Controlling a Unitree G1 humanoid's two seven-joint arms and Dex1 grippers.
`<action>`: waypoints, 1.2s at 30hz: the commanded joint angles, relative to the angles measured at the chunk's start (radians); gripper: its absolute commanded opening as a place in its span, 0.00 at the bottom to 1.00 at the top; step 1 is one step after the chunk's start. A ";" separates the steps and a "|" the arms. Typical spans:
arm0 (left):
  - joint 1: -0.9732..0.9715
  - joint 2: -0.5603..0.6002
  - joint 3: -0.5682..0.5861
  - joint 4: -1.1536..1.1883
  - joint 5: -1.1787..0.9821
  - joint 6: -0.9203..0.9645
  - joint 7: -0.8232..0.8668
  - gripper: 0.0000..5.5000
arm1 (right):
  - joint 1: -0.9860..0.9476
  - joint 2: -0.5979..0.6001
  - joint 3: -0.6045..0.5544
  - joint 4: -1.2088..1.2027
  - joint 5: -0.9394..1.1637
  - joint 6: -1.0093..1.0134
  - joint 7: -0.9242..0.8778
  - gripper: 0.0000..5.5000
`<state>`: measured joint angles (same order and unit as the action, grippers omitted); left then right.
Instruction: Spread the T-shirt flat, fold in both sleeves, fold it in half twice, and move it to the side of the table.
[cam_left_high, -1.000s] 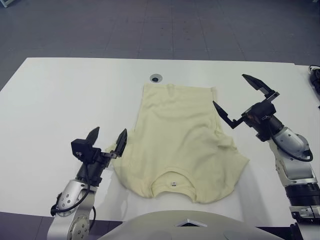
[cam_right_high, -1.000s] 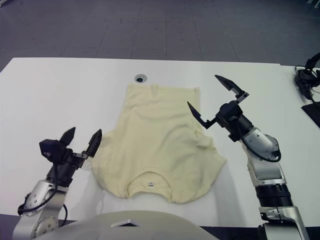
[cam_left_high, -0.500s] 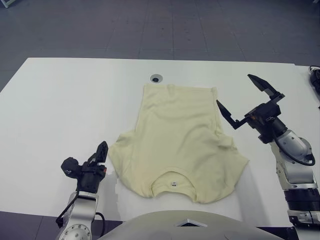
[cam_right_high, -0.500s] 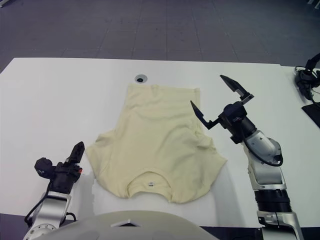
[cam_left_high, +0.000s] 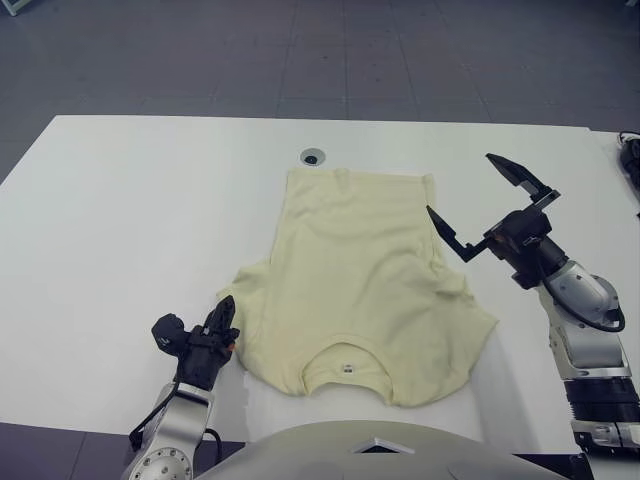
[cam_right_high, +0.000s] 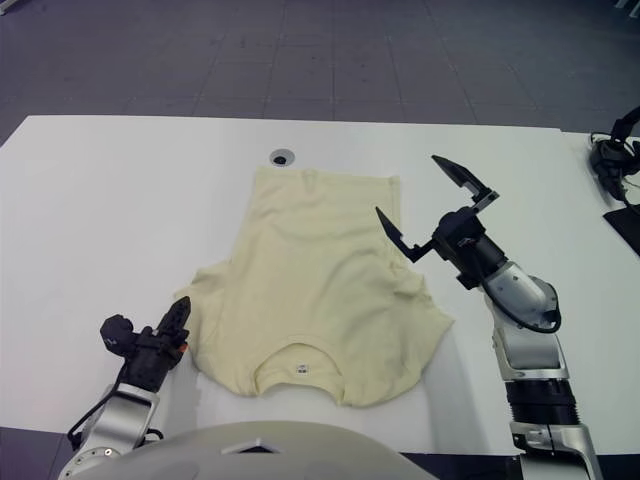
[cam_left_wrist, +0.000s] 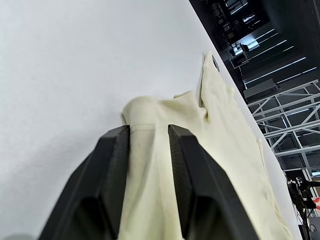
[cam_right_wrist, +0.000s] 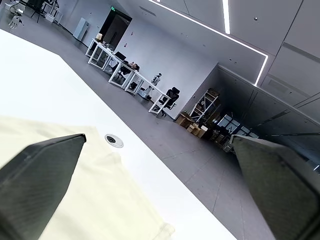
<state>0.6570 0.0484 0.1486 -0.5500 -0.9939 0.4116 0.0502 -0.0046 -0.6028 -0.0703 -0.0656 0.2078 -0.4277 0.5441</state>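
Left fingers (cam_left_high: 222, 320) were spread wide beside the T-shirt (cam_left_high: 350, 280) a second ago. They've since dropped low to the near-left and closed to a narrow gap on the left sleeve (cam_left_high: 247, 287). The wrist view shows sleeve cloth bunched between them, so it reads as a grip, though I can't confirm how firm. Right fingers (cam_left_high: 459, 183) are wide open with nothing in them, hovering over the shirt's right edge toward the far side; they've barely shifted. The shirt sits mid-table (cam_left_high: 120, 200), collar near me, hem far, in the same spot as before. The body is mostly flat and the right sleeve (cam_left_high: 455, 295) is still rumpled. My read: spreading is about done and the left sleeve fold is starting. Next is to open the left fingers again, keeping them near the left sleeve. The right sleeve needs smoothing before its fold.
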 joint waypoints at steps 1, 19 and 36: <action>0.005 -0.012 0.043 0.070 0.043 0.011 0.059 0.12 | 0.000 0.005 -0.016 -0.005 -0.014 0.006 0.008 0.98; 0.012 0.003 -0.066 -0.086 0.332 -0.130 -0.094 0.01 | -0.009 0.035 -0.008 0.014 -0.034 0.003 0.016 0.98; 0.047 0.205 -0.385 -0.087 0.872 -0.333 -0.297 0.01 | 0.009 0.050 -0.007 0.023 -0.051 -0.005 0.020 0.98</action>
<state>0.7114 0.2190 -0.1975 -0.6565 -0.2024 0.1108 -0.2314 -0.0029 -0.5552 -0.0764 -0.0510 0.1658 -0.4307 0.5567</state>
